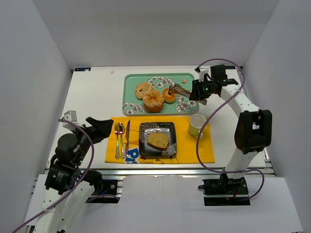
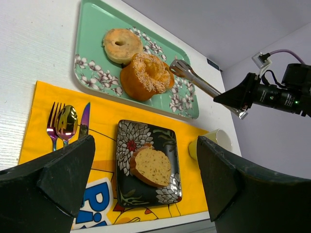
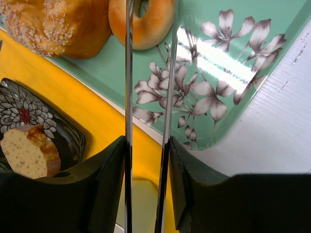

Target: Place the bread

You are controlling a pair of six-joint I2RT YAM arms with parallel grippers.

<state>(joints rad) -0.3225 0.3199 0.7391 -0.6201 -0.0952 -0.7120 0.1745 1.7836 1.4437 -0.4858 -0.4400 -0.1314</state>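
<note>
One bread slice (image 1: 158, 141) sits on the plate (image 1: 172, 133), nearside of the tray (image 1: 132, 82). Right gripper (image 1: 194, 92) clamps tongs (image 1: 179, 89) — tips at the tray's small bagel (image 1: 169, 95); left gripper (image 1: 103, 127) gapes, empty. Straddle bagel evenly, squeeze gently.

The white table (image 1: 92, 97) I am bolted to carries two flat things directly: a mint-green rectangular tray with white flower print (image 1: 130, 82) toward the back, and a yellow cloth placemat (image 1: 194, 150) nearer me, with a narrow strip of tabletop between them.

White table (image 1: 92, 92), plain grey walls (image 1: 43, 58), even light
</note>
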